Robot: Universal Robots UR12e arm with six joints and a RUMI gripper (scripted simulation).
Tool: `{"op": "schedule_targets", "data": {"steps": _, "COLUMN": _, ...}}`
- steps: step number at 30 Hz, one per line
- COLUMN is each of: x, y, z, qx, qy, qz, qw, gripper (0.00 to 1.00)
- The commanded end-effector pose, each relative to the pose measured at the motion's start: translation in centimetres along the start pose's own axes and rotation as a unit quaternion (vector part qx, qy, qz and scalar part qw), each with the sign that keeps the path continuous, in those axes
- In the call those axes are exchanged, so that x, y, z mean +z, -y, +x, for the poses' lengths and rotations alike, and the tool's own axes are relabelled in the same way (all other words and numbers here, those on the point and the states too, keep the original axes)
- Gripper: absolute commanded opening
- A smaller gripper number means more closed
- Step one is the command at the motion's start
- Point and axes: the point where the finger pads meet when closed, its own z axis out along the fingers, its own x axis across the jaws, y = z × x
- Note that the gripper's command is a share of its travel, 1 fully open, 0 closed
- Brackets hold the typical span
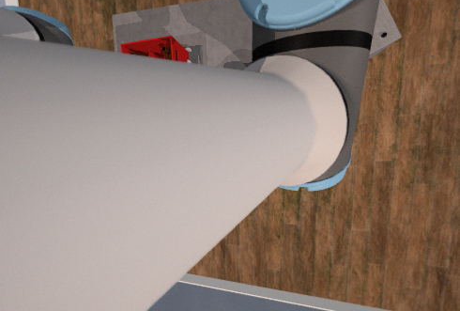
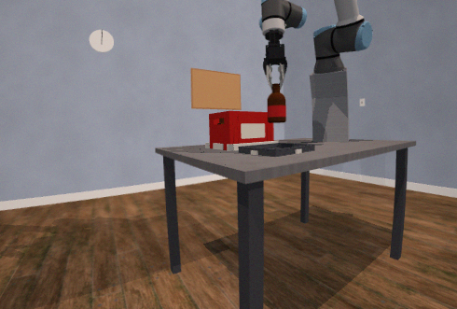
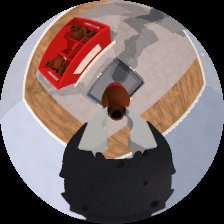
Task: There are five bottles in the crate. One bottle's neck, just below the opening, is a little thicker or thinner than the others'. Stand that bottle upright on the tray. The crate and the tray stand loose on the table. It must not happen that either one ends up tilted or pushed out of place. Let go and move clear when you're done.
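My gripper (image 2: 276, 84) (image 3: 116, 107) is shut on the neck of a brown bottle (image 2: 276, 101) (image 3: 115, 95) with a red label. The bottle hangs upright in the air above the dark grey tray (image 2: 247, 150) (image 3: 136, 91). The red crate (image 1: 176, 50) (image 2: 221, 132) (image 3: 75, 75) stands beside the tray, with several brown bottles (image 3: 57, 63) inside. The arm hides the tray, the gripper and the held bottle in the top view. The necks of the crate bottles are too small to compare.
The grey table (image 1: 225, 17) (image 2: 210, 161) (image 3: 160, 65) carries crate and tray. The crate's wall rises higher than the tray, close beside it. The robot's pedestal (image 2: 330, 105) stands at the table's far side in the exterior view.
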Motion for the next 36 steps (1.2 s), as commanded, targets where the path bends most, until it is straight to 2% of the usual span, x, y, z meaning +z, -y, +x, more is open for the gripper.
{"op": "schedule_targets", "data": {"steps": 1, "x": 1.1, "y": -0.1, "z": -0.1, "qx": 0.000, "qy": 0.001, "qz": -0.001, "qw": 1.000, "gripper": 0.00}}
{"op": "schedule_targets", "data": {"steps": 13, "x": 4.6, "y": -0.1, "z": -0.1, "qx": 0.000, "qy": 0.001, "qz": -0.001, "qw": 1.000, "gripper": 0.00}}
{"op": "schedule_targets", "data": {"steps": 29, "x": 7.7, "y": -0.1, "z": -0.1, "qx": 0.000, "qy": 0.001, "qz": -0.001, "qw": 1.000, "gripper": 0.00}}
{"op": "schedule_targets", "data": {"steps": 36, "x": 8.3, "y": -0.1, "z": -0.1, "qx": 0.000, "qy": 0.001, "qz": -0.001, "qw": 1.000, "gripper": 0.00}}
